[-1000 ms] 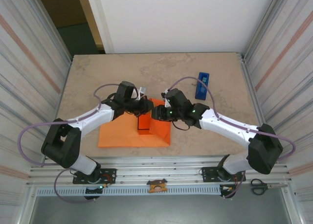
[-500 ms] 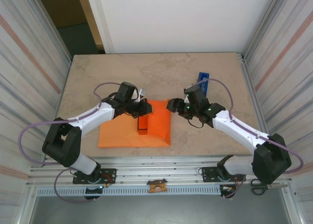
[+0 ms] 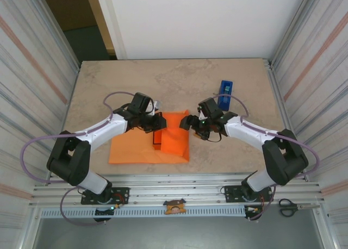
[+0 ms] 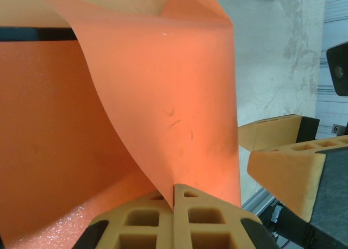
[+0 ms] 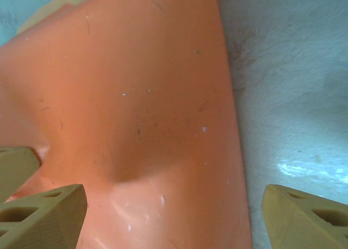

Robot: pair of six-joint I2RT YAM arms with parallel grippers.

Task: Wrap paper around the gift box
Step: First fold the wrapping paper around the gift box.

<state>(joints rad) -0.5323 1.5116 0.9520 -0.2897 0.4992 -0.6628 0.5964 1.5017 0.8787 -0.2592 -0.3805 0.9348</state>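
The paper (image 3: pixel 136 150) lies flat on the table with its right part folded up and over the gift box (image 3: pixel 157 138), of which a red-orange strip with a dark edge shows. My left gripper (image 3: pixel 157 122) is shut on the raised edge of the paper (image 4: pixel 179 107), pinched between its fingertips (image 4: pixel 174 190). The deeper orange box face (image 4: pixel 43 129) sits to the left of that flap. My right gripper (image 3: pixel 186 123) stands open just right of the fold, touching nothing. Its fingers (image 5: pixel 304 216) straddle the draped paper (image 5: pixel 141 113) from above.
A blue tape dispenser (image 3: pixel 224 91) lies at the back right of the marble tabletop (image 3: pixel 163 80). Scissors (image 3: pixel 288 207) rest on the frame rail at the near right. Corrugated walls (image 3: pixel 32 86) close in both sides.
My right gripper let go of the folded paper, opened wide, drew back to the right, then came back close to the fold. My left gripper kept its pinch on the paper.
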